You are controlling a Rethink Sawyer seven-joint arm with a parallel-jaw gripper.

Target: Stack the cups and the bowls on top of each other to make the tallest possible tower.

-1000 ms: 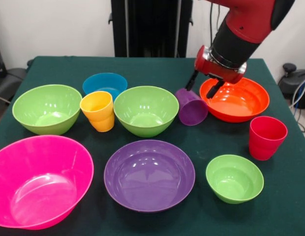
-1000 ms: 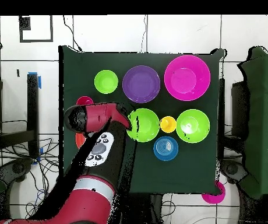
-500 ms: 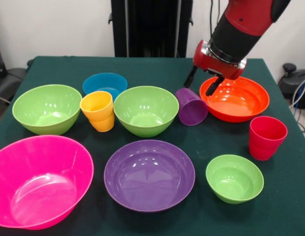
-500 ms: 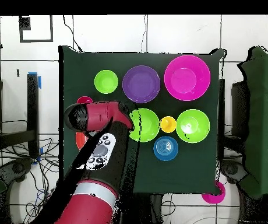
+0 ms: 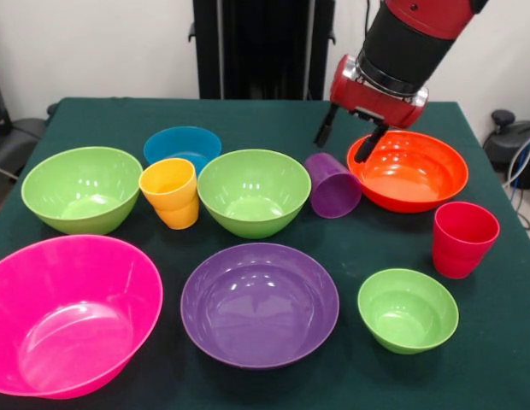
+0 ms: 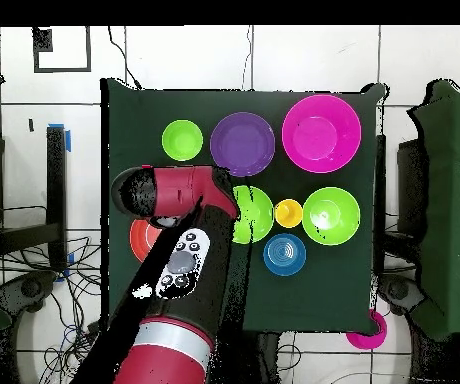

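The purple cup (image 5: 332, 184) lies tilted on the table between the middle lime green bowl (image 5: 253, 192) and the orange-red bowl (image 5: 410, 171). My gripper (image 5: 340, 149) hangs open and empty just above and behind it, clear of its rim. The yellow-orange cup (image 5: 169, 192) stands between two lime bowls, and the red cup (image 5: 464, 237) stands upright at the right. In the overhead view the arm (image 6: 179, 250) covers the purple cup and the gripper. No cup or bowl rests on another.
A large lime bowl (image 5: 81, 188), a blue bowl (image 5: 182, 147), a hot pink bowl (image 5: 68, 312), a wide purple bowl (image 5: 259, 303) and a small lime bowl (image 5: 408, 309) sit on the green tablecloth (image 5: 496, 342). The black pedestal (image 5: 263, 47) stands behind.
My gripper has lifted off the purple cup's rim and moved up and slightly forward, still open. The purple cup stays tilted in the same place.
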